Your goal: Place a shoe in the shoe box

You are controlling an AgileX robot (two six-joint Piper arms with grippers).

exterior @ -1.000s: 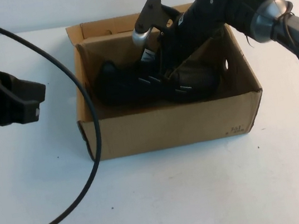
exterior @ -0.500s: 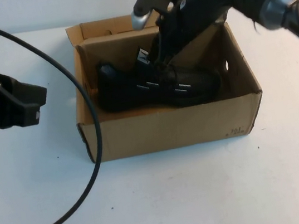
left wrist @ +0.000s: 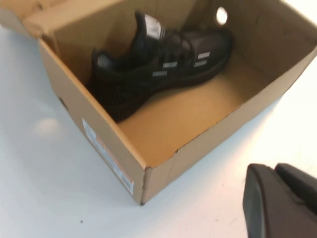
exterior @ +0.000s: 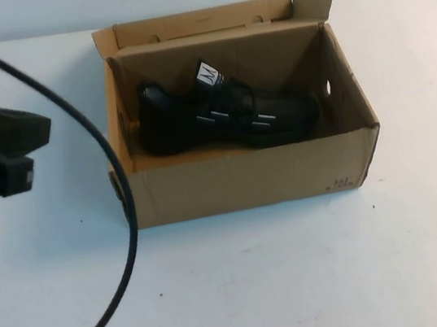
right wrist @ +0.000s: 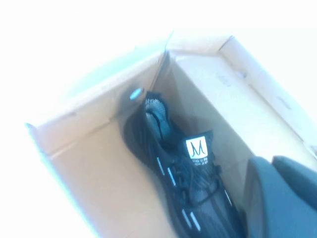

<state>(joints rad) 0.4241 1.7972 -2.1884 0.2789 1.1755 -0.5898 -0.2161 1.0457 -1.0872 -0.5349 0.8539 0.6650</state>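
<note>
Right tool (right wrist: 282, 198) above ribbed black shoe (exterior: 224, 117)

The left pincer (exterior: 16, 157) hovers at the left side of the high view, its black body angled toward the middle, jaws closed with nothing between them. The right pincer (right wrist: 277, 198) is raised out of the high view; its dark closed tip shows only in its wrist view, empty.
</note>
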